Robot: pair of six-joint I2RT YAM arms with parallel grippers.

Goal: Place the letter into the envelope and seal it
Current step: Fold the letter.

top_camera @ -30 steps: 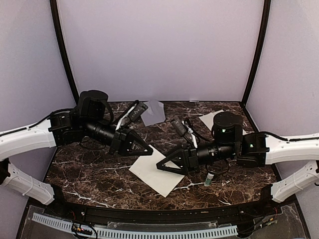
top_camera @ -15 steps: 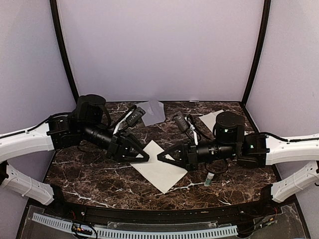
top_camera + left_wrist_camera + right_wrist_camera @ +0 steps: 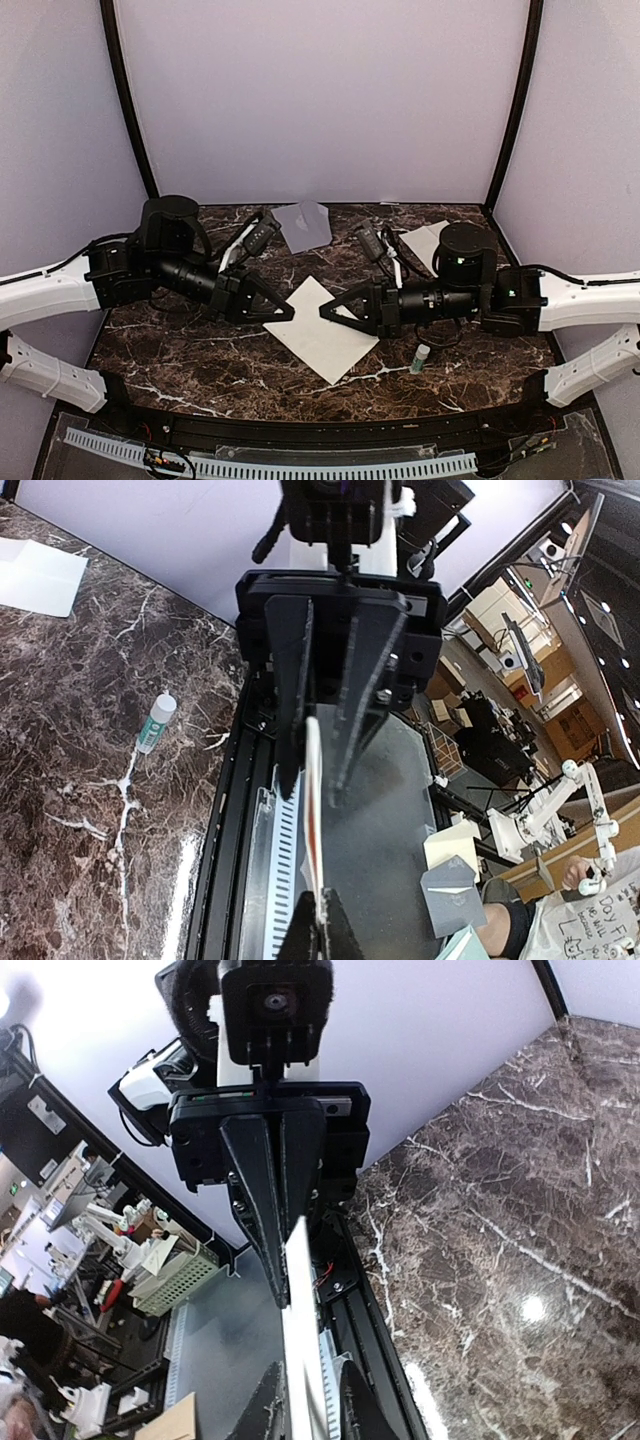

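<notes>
The left gripper (image 3: 284, 312) has its jaws pressed together on the edge of the letter (image 3: 325, 345). From the right wrist they taper to a point where the sheet begins. The right gripper (image 3: 326, 312) faces it tip to tip. Its jaws straddle the opposite edge with a sliver of gap on either side, and I cannot tell whether they actually pinch. Both wrists are rolled onto their sides, so each camera sees the letter edge-on as a thin pale line running straight out from its own fingers to the other pair.

From above, the letter spreads out from the two tips as an unfolded diamond, mostly on the side toward the arm bases. Its long sides slant across the line joining the fingertips.

The envelope (image 3: 305, 226) lies beyond both tips toward the back wall, about midway between them and slightly nearer the left. The open letter looks larger than it, so folding probably comes first.

A glue stick (image 3: 422, 357) lies under the right arm, and a white sheet (image 3: 425, 240) sits behind that arm's wrist.

The grippers cover the gripped edges. Whether the letter touches the table (image 3: 180, 350) is unclear, as is the state of the envelope's flap. Neither wrist view shows the envelope.
</notes>
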